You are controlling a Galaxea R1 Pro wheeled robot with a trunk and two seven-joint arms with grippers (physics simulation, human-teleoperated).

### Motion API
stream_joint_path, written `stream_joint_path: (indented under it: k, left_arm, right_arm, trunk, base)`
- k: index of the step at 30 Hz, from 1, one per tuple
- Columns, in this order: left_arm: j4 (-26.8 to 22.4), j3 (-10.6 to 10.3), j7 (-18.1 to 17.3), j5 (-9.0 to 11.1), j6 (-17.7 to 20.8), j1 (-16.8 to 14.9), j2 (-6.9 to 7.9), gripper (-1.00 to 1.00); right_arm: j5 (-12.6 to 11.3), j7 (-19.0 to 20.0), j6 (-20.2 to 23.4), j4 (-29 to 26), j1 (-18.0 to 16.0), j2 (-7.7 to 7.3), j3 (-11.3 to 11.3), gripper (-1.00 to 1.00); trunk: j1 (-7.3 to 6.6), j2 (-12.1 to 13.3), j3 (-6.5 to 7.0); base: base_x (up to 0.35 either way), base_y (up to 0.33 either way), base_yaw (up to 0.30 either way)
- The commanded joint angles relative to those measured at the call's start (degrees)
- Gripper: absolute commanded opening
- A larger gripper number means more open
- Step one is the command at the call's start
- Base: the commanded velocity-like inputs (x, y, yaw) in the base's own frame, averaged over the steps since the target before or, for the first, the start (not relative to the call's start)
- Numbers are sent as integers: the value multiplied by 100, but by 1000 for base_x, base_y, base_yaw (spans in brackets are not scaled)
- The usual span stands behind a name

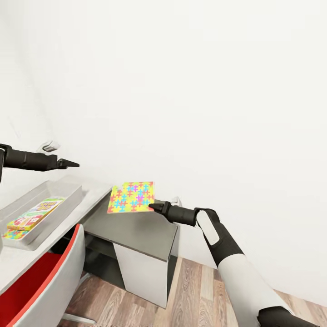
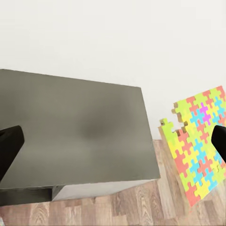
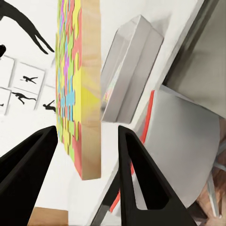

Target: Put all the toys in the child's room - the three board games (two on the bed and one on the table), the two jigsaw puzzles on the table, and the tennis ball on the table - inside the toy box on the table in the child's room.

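Head view: the right end effector [image 1: 153, 207] grips the edge of a jigsaw puzzle [image 1: 131, 197], held in the air above the dark bench [image 1: 136, 229]. The left end effector [image 1: 72, 164] hovers released over the toy box [image 1: 63, 204], which holds a board game [image 1: 38, 212].

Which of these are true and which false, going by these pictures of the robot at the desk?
1. The right claw holds a jigsaw puzzle by its edge. True.
2. The puzzle lies flat inside the toy box. False: it is lifted over the dark side unit.
3. The toy box holds a SKIP-BO box. True.
4. The left claw grips a tennis ball. False: it holds nothing.
5. A chair with a red seat stands by the desk. True.
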Motion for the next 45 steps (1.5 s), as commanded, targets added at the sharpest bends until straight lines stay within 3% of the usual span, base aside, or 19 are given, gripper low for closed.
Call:
stream_joint_path:
  k: [1, 4, 9, 45]
  left_arm:
    - [7, 57, -55, -61, 57, -8, 4, 100]
    - [35, 196, -55, -65, 57, -7, 16, 100]
    - [43, 235, -55, -68, 57, -6, 17, 100]
    - [63, 253, -55, -63, 57, 11, 66, 100]
  right_arm:
    - [18, 3, 23, 0, -23, 8, -3, -100]
    - [16, -118, 54, 1, -89, 34, -1, -100]
    - [16, -262, 115, 1, -134, 34, -1, -100]
    - [-22, -305, 654, -202, -552, 34, -6, -100]
  trunk:
    - [4, -13, -15]
    - [4, -13, -21]
    - [4, -13, -29]
    - [4, -13, -92]
  base:
    - [0, 0, 291]
    - [0, 0, 291]
    - [0, 0, 291]
    - [0, 0, 291]
